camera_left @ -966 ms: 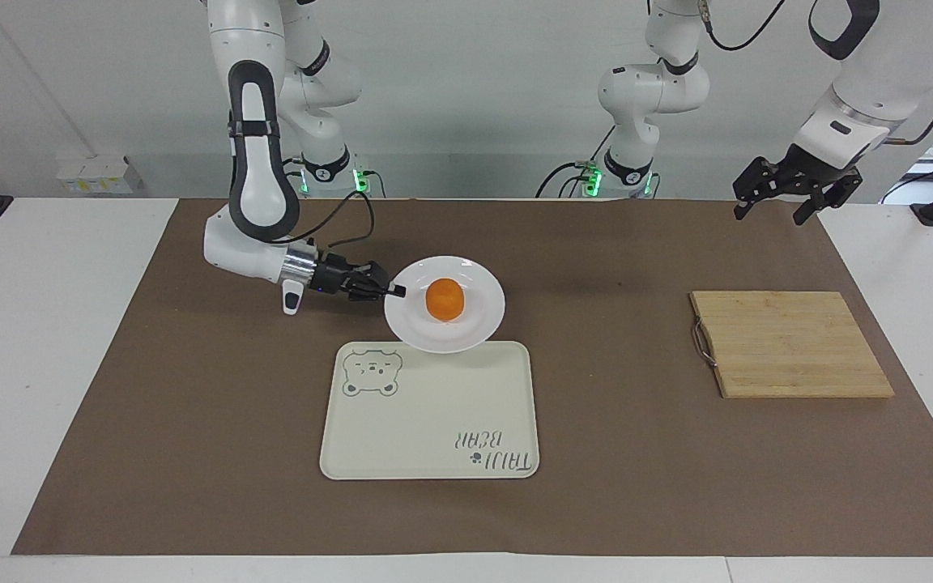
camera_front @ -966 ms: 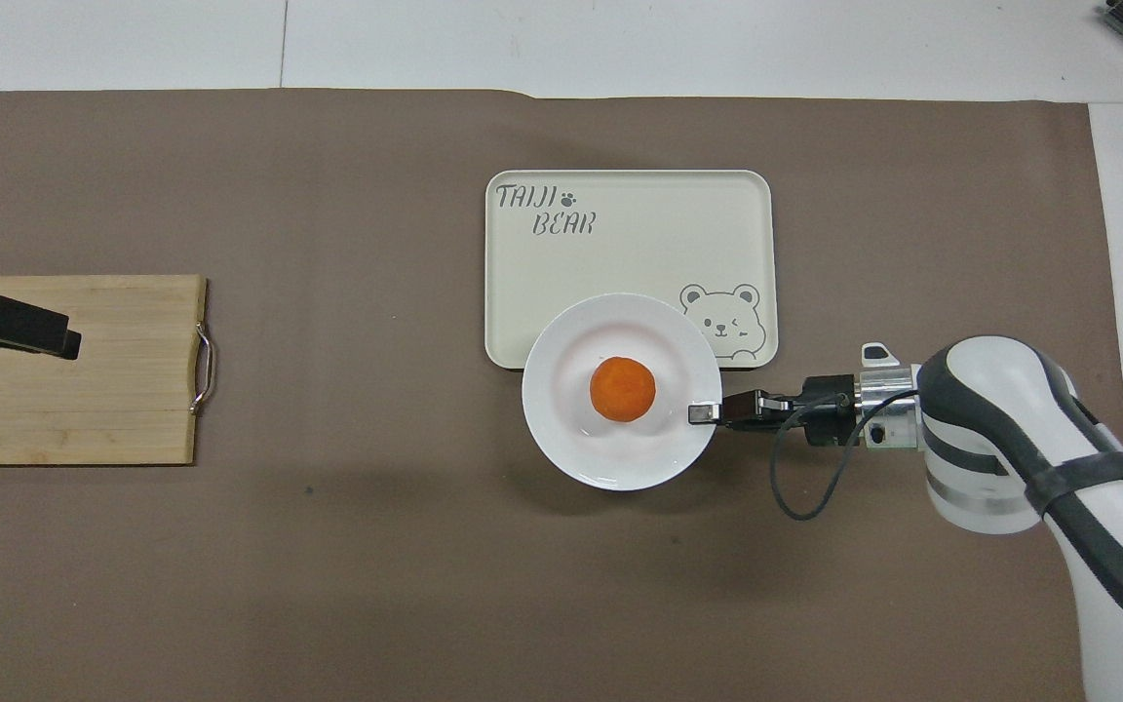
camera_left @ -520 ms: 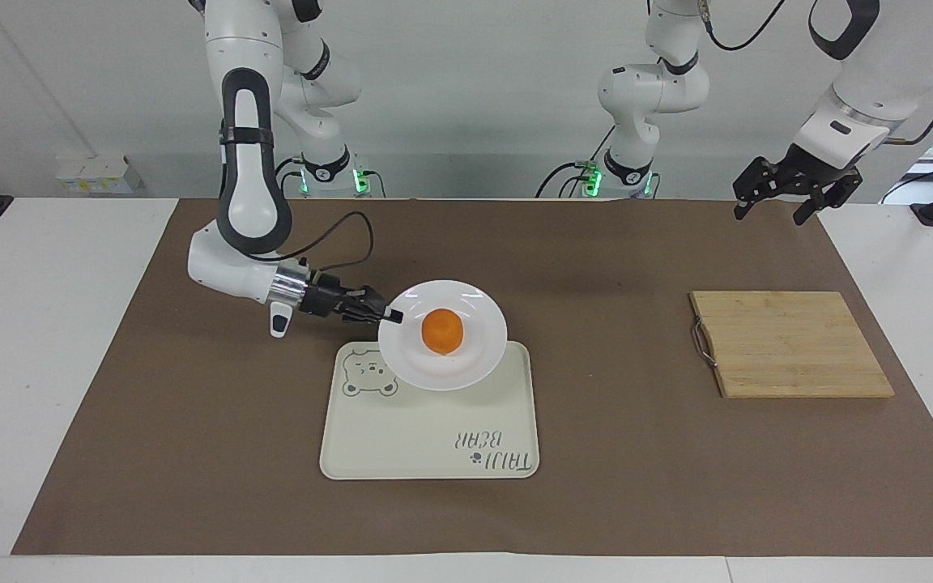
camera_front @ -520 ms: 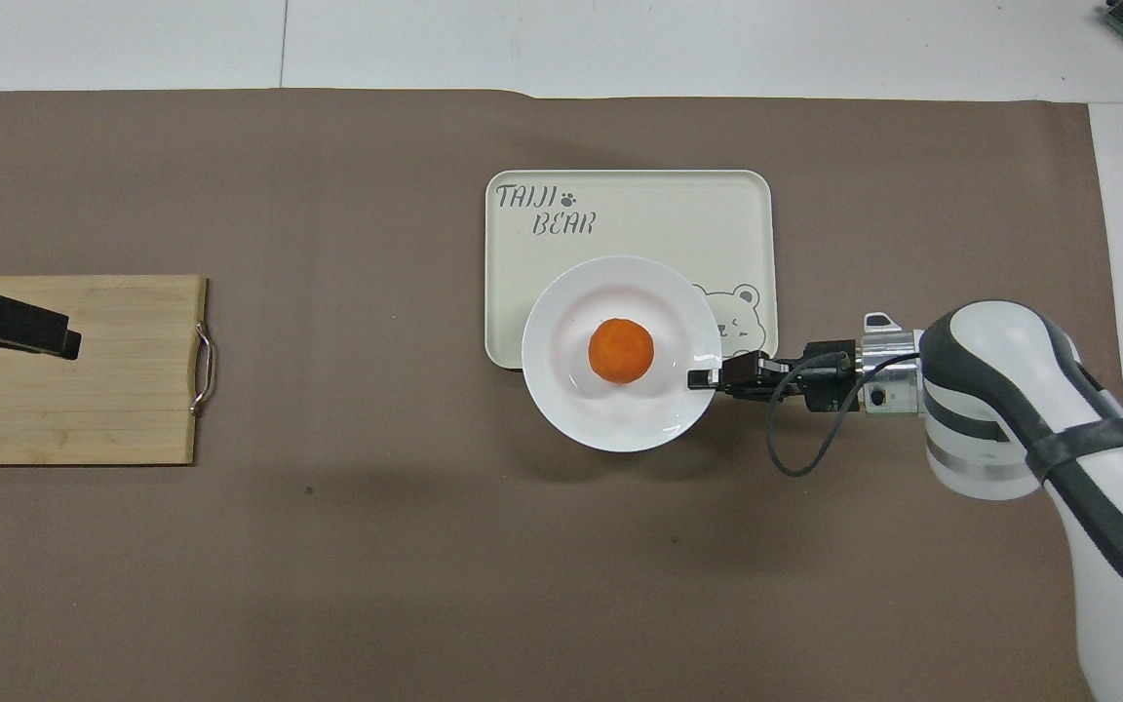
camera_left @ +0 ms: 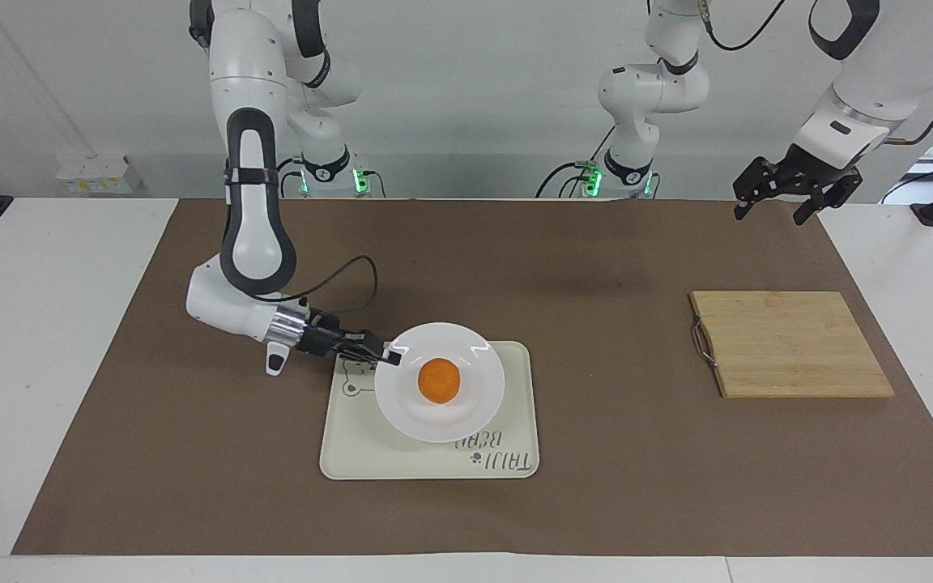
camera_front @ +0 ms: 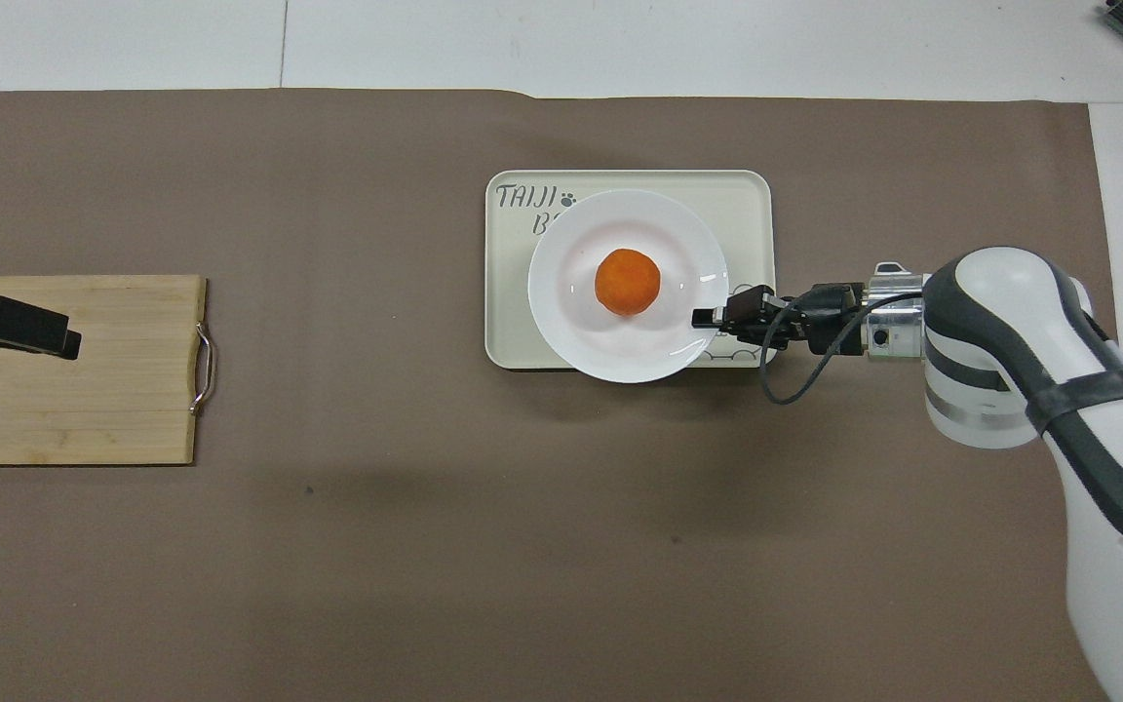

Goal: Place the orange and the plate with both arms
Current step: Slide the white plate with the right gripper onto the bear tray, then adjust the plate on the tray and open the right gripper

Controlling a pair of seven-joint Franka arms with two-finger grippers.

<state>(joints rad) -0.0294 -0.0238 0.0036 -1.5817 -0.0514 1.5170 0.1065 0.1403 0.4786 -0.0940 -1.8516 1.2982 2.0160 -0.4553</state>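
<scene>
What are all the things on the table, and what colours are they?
orange: one, bright orange, in the middle of the plate.
plate: one, glossy white, over the tray, its rim gripped by the right end effector.
tray: one, cream with a bear print and lettering, mid-table under the plate.
cutting board: one, light wood with a metal handle, toward the left arm's end of the table.
table cover: one, brown, under everything.
right end effector: one, black, shut on the plate's rim over the tray.
left end effector: one, black, open, waiting in the air above the cutting board's end of the table.
</scene>
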